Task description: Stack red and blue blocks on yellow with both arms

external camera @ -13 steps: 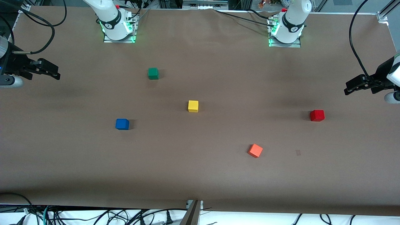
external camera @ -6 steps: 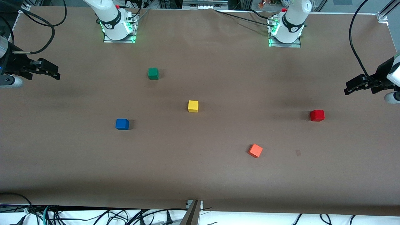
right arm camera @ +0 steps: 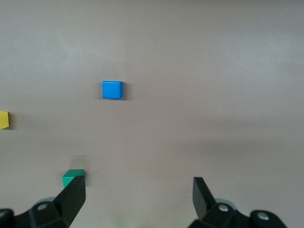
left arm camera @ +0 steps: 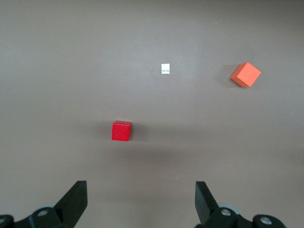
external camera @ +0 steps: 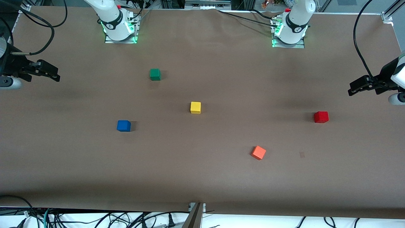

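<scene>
The yellow cube (external camera: 195, 107) sits mid-table. The blue cube (external camera: 123, 125) lies toward the right arm's end, a little nearer the front camera; it also shows in the right wrist view (right arm camera: 112, 90). The red cube (external camera: 321, 117) lies toward the left arm's end and shows in the left wrist view (left arm camera: 121, 131). My right gripper (external camera: 57, 76) hovers open and empty over the table's edge at the right arm's end. My left gripper (external camera: 350, 90) hovers open and empty over the table's edge at the left arm's end, above the red cube's side.
A green cube (external camera: 155, 74) sits farther from the front camera than the yellow one. An orange cube (external camera: 258, 152) lies nearer the front camera, between yellow and red. A small paper scrap (external camera: 302, 154) lies beside the orange cube. Cables hang at both table ends.
My right gripper has barely shifted. My left gripper has barely shifted. The cubes have not moved.
</scene>
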### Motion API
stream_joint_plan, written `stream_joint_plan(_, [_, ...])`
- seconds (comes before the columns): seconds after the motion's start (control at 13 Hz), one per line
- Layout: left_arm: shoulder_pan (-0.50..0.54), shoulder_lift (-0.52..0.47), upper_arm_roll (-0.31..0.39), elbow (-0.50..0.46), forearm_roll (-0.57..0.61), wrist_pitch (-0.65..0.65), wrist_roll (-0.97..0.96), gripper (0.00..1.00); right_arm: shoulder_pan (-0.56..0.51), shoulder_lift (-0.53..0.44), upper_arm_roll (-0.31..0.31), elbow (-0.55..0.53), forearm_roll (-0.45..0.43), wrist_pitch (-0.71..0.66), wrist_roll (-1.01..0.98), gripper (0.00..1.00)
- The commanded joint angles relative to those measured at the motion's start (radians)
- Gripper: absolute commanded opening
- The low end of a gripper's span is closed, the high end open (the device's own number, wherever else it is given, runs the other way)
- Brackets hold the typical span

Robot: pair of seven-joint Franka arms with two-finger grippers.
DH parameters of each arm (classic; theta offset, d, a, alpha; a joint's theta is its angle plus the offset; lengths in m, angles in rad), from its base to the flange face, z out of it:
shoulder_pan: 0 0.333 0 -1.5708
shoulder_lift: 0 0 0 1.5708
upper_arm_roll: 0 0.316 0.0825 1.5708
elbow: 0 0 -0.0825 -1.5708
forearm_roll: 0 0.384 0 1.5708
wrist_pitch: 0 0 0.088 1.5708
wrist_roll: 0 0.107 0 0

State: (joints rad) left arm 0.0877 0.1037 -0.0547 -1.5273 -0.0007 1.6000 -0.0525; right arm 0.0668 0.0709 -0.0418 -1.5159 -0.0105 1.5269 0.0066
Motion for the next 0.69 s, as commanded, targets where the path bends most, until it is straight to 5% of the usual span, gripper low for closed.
stream_joint_plan(0.0, [-0.002, 0.018, 0.003, 0.041, -0.005, -0.026, 0.017, 1.0, -0.007, 0.015, 0.007, 0.033, 0.004, -0.001, -0.008, 1.0])
stream_joint_plan(0.62, [0.007, 0.129, 0.01, 0.041, 0.002, -0.012, 0.026, 1.0, -0.008, 0.029, 0.007, 0.034, 0.001, 0.029, -0.005, 1.0])
